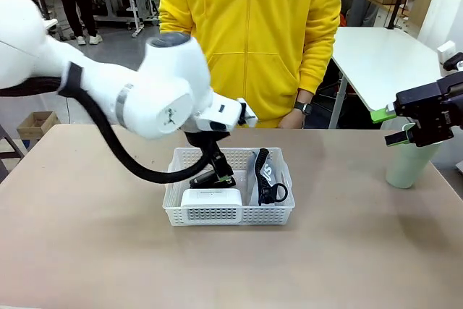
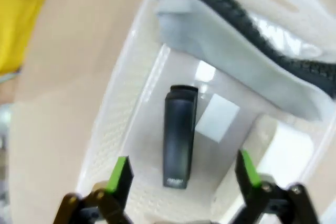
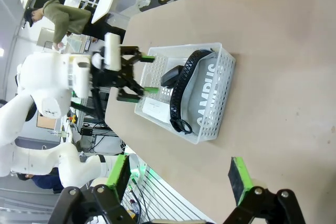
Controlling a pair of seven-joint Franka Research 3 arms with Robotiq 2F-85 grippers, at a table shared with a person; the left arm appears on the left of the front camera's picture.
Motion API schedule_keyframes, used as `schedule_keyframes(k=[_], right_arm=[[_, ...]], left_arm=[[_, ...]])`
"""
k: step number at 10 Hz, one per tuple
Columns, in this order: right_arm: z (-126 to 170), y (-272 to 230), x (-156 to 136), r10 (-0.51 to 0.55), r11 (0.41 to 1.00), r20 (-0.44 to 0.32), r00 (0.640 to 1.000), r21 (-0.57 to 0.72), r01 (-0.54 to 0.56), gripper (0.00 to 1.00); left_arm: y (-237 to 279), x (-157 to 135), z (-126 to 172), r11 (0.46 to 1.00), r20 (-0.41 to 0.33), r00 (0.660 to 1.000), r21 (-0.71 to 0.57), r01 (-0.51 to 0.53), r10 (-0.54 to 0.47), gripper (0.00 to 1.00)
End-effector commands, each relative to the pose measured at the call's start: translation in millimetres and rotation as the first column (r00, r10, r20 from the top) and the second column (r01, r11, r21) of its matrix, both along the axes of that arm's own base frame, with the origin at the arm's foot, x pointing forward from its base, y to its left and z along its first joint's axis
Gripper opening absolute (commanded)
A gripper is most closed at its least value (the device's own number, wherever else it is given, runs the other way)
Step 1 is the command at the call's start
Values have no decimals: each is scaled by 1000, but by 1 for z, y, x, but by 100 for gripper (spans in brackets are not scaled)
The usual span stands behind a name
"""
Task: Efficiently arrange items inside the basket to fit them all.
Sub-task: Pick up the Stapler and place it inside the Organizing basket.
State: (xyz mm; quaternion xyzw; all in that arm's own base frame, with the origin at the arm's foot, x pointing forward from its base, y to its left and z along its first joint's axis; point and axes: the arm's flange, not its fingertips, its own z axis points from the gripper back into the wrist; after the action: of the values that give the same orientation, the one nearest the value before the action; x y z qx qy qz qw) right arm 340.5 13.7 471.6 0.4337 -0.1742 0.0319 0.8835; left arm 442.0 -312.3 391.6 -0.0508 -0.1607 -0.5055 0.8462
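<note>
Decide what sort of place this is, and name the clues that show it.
Probably a robotics lab or workshop: a white robot arm reaches over the table, a white worktable stands beside the person, and a cardboard box sits on the floor.

Bare basket (image 2: 143, 129) floor beside stapler (image 2: 177, 140)

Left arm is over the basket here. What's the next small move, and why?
Probably lift the left gripper away from the stapler: open, it holds nothing, and the stapler already lies in the basket.
</note>
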Motion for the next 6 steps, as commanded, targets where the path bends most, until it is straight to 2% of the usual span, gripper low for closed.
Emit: schedule_keyframes(k=[1, 4, 6], right_arm=[[0, 1, 2, 4, 1000, 22, 1000, 25, -5, 100], [0, 1, 2, 4, 1000, 22, 1000, 25, -5, 100], [0, 1, 2, 4, 1000, 22, 1000, 25, -5, 100]], left_arm=[[91, -8, 47, 977, -75, 994, -193, -93, 80, 100], [205, 0, 70, 879, -290, 957, -453, -149, 13, 100], [296, 13, 76, 747, -433, 894, -630, -212, -112, 100]])
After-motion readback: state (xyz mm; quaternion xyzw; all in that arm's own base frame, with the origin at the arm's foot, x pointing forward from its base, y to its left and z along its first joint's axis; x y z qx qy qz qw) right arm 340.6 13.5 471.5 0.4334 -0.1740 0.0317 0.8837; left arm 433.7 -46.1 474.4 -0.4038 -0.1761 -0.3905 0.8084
